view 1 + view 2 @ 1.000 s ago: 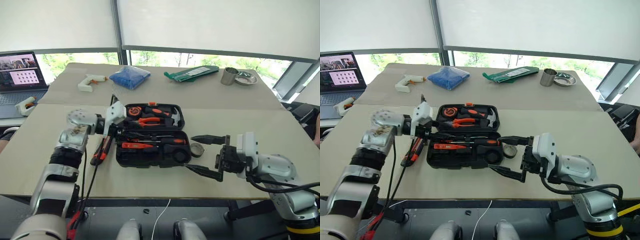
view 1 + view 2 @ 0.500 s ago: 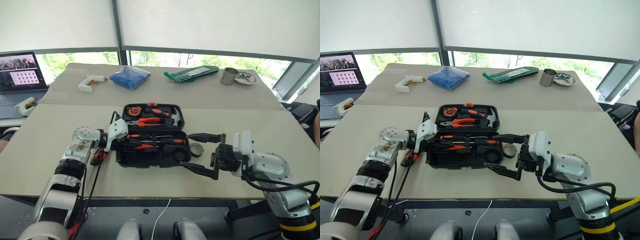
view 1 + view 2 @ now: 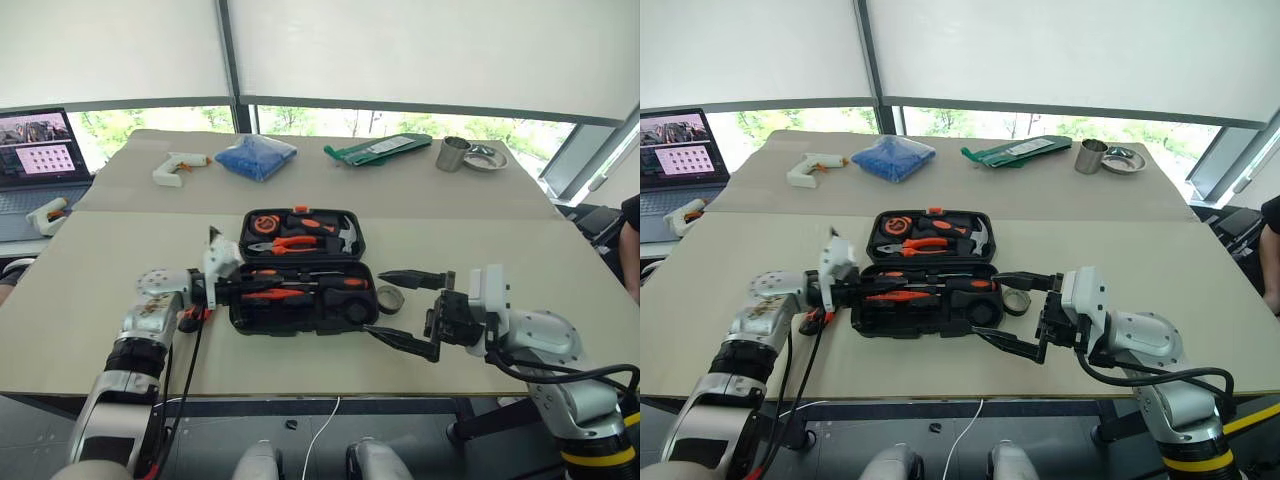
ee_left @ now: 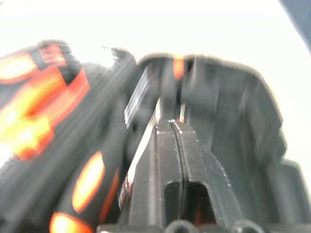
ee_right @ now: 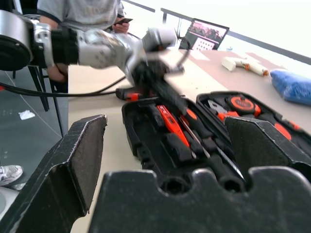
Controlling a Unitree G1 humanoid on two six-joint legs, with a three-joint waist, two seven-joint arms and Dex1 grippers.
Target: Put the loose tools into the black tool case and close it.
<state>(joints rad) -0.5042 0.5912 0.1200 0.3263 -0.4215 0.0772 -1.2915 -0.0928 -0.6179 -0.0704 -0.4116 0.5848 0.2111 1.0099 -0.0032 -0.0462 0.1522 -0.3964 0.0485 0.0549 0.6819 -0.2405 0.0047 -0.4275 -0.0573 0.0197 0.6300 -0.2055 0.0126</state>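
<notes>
Beige table (image 3: 480, 230) under a row of big windows, and parked in the middle of it is the black tool case (image 3: 300, 326), lid still flipped open away from the robot. Everything below is placed relative to that case.

Half a second ago the left gripper (image 3: 240, 288) was reaching in over the row of screwdrivers (image 3: 275, 296) in the near half. Now it is still reaching in over the tools there. Its fingers (image 4: 165, 145) are seen pressed together in the left wrist view, with nothing visibly pinched between them and a silvery shaft just beside them. The screwdrivers are left lying in the near half, so that part looks pretty much handled, though how well they are seated in their slots can't be told.

Still outside the case:
- utility knife (image 3: 188, 318), on the table just left of the case, under the left arm
- small tape roll (image 3: 390, 298), just off the case's right edge

The right gripper (image 3: 376, 304) is held level at the right side of the case, claw spread wide and empty, with the tape roll close by its far finger. That roll looks like the easy next grab. The lid gets shut only once the knife is in too.
</notes>
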